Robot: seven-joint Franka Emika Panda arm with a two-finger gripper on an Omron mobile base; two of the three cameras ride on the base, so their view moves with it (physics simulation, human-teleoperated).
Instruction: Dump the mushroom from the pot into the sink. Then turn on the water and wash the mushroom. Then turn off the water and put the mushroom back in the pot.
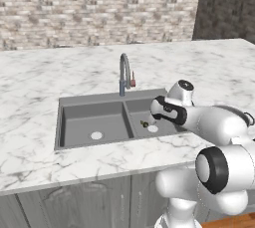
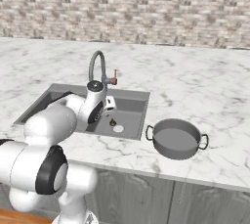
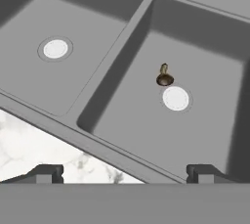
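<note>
Left basin of the sink [image 3: 88, 142] holds nothing beyond its drain; in the right basin the mushroom [image 3: 164, 76] lies at 11 o'clock of the drain, probably light, soft, best pinched across its cap. Jaws spread wide, holding nothing. The pot [image 2: 177, 139] sits vacant on the table.

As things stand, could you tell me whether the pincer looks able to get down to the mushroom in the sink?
Probably yes. The mushroom lies bare on the floor of the sink beside a drain, and the open pincer hangs above that basin with nothing between them.
</note>
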